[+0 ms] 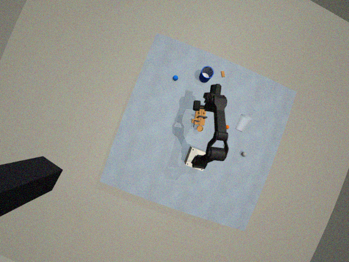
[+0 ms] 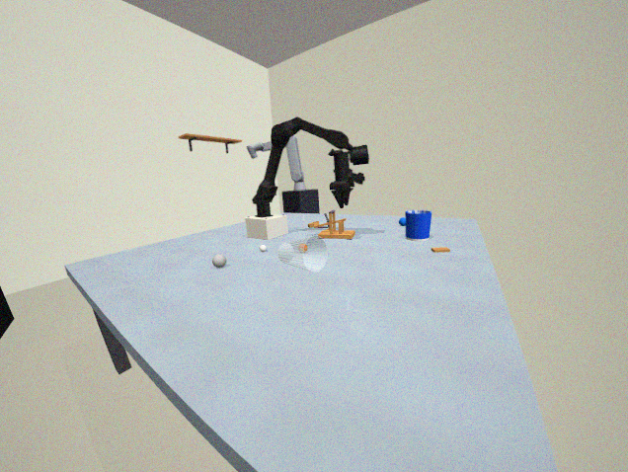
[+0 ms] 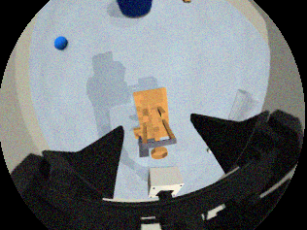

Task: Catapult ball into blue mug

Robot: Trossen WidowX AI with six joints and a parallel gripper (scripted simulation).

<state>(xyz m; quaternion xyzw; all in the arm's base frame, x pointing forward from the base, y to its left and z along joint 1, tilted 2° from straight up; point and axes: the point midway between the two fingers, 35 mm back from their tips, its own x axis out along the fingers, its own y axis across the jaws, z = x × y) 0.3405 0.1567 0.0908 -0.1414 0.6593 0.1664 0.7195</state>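
Observation:
The wooden catapult (image 1: pixel 200 118) (image 2: pixel 337 231) (image 3: pixel 150 117) stands mid-table, its round spoon (image 1: pixel 200 128) (image 3: pixel 160 152) toward the arm's base. No ball lies in the spoon. The blue mug (image 1: pixel 206 74) (image 2: pixel 418 224) stands upright beyond the catapult's other end. My gripper (image 1: pixel 197 106) (image 2: pixel 341 198) (image 3: pixel 157 122) is open and empty and hangs above the catapult's mug-side end without touching it. An orange ball (image 1: pixel 227 126) lies beside the arm. A blue ball (image 1: pixel 175 77) (image 2: pixel 402 221) (image 3: pixel 61 43) lies near the mug.
A clear cup (image 1: pixel 243 123) (image 2: pixel 304 255) lies on its side. A grey ball (image 1: pixel 243 154) (image 2: pixel 219 260) and a small white ball (image 2: pixel 262 247) lie near it. A small orange block (image 1: pixel 223 74) (image 2: pixel 439 249) lies by the mug. The arm's white base block (image 1: pixel 192 154) (image 2: pixel 265 226) stands behind the catapult.

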